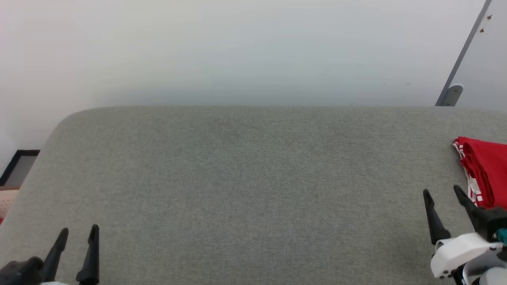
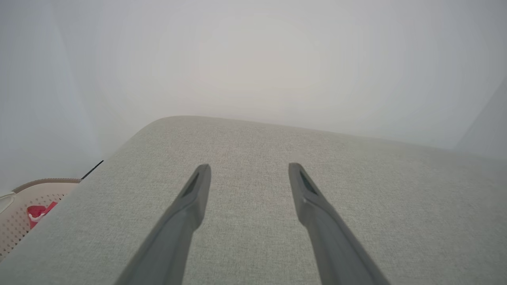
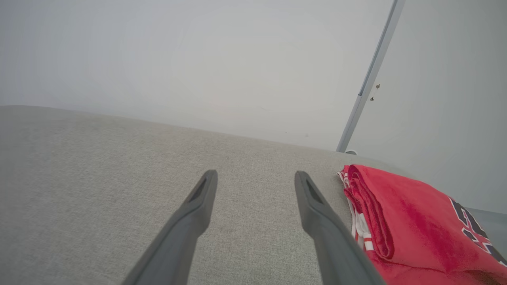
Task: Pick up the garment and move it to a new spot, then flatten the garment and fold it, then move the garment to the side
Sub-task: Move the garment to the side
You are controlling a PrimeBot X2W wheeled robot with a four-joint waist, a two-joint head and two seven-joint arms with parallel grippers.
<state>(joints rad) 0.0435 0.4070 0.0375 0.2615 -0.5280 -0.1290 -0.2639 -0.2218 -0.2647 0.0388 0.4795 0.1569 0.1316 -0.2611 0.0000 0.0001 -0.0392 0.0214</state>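
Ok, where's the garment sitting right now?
The garment lies folded at the far right edge of the head view, on the grey surface, just beyond and to the right of the open right gripper.

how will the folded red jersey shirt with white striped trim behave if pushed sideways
Probably floppy: the folded red jersey shirt lies in soft rolled layers, so it would likely bunch or unfold rather than slide as one piece. The textured grey fabric surface may add drag. It looks thin and light, so a lifted edge would likely droop.
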